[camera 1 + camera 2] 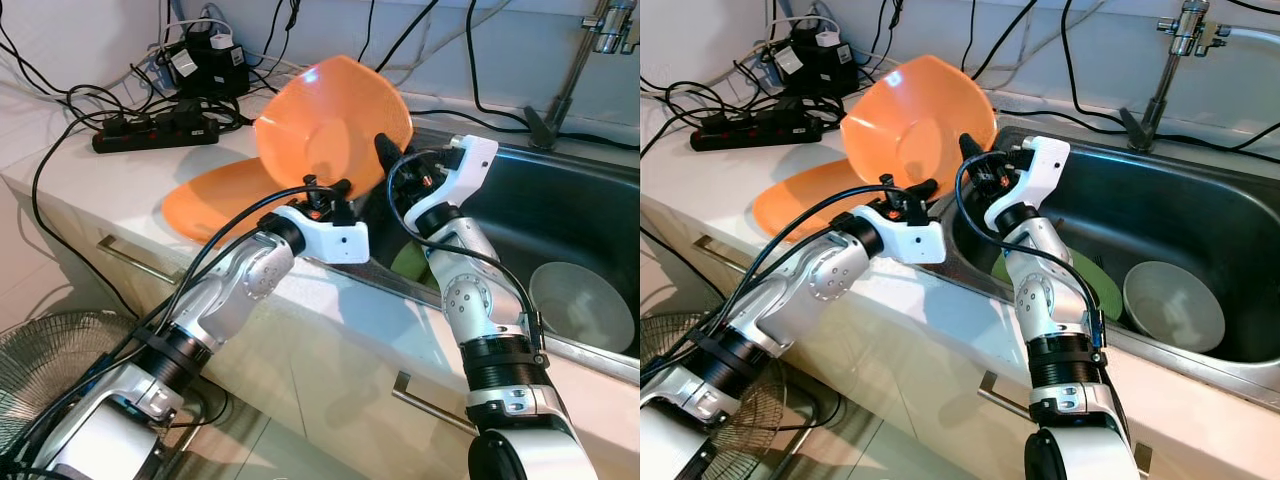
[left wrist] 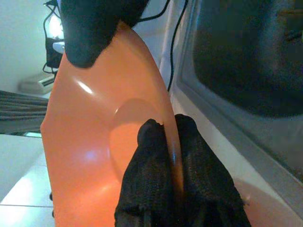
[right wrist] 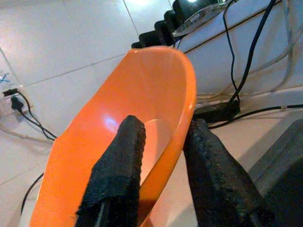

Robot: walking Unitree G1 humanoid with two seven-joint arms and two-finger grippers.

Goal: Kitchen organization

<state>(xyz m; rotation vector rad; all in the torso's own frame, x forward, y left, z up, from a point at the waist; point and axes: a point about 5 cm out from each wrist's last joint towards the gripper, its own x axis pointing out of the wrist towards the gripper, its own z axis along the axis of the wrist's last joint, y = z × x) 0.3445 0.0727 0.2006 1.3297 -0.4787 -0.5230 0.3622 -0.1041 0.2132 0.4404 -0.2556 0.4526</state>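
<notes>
Above the counter (image 1: 120, 180), the left tool pinches the orange bowl's (image 1: 330, 125) rim.

White countertop (image 1: 120, 175), orange plate (image 1: 215, 195), black power strip (image 1: 155, 135), cables (image 1: 60, 95)

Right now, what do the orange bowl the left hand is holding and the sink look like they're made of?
The orange bowl looks like plastic: thin, even colour, soft glossy highlights, held at its rim by the left hand. The sink looks like stainless steel: grey, brushed, dull sheen. Neither is certain from looks alone.
</notes>
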